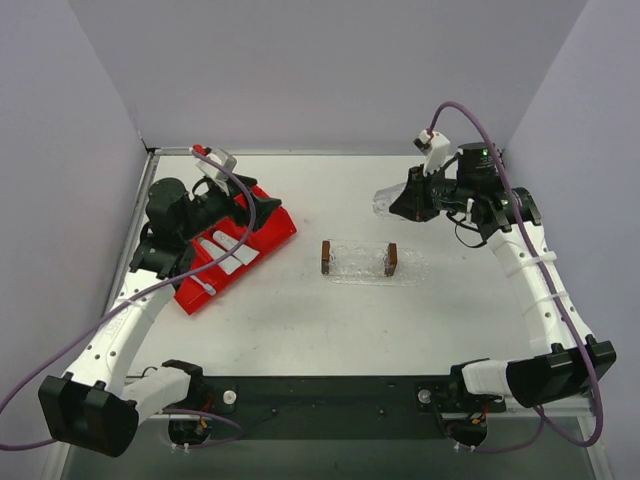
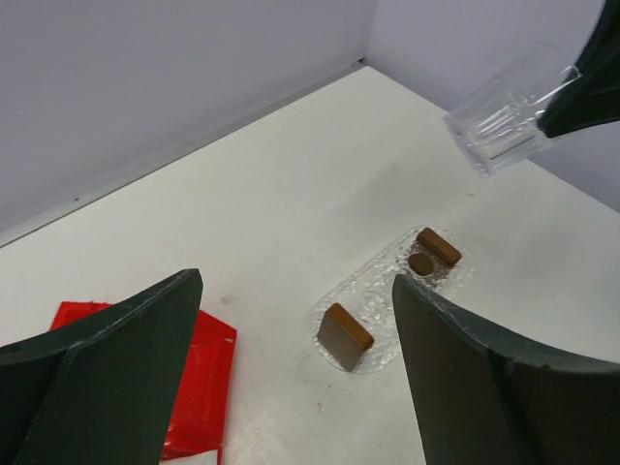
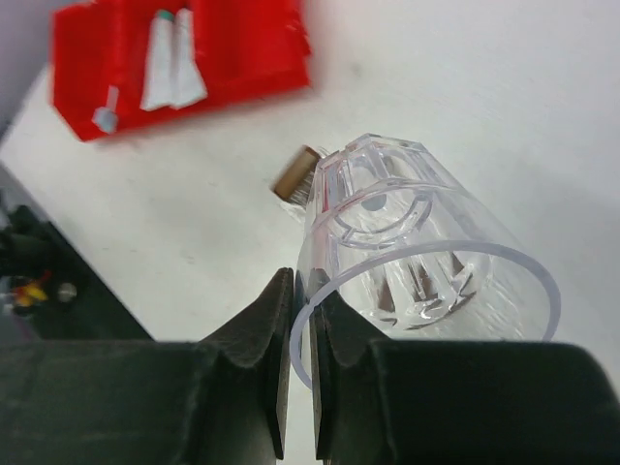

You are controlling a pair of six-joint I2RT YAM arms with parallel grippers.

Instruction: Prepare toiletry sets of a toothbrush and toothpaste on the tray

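The clear textured tray lies at mid-table with two brown blocks standing on it. Two silvery toothpaste tubes lie in the red bin. A thin pale stick, likely the toothbrush, lies in the bin's near end. My left gripper hangs open above the bin's far end, nothing between its fingers. My right gripper is shut on the rim of a clear cup, held tipped on its side above the table's back right.
The red bin sits at an angle near the left wall. Purple walls close the table at the back and both sides. The clear cup hangs in the air beyond the tray's far end.
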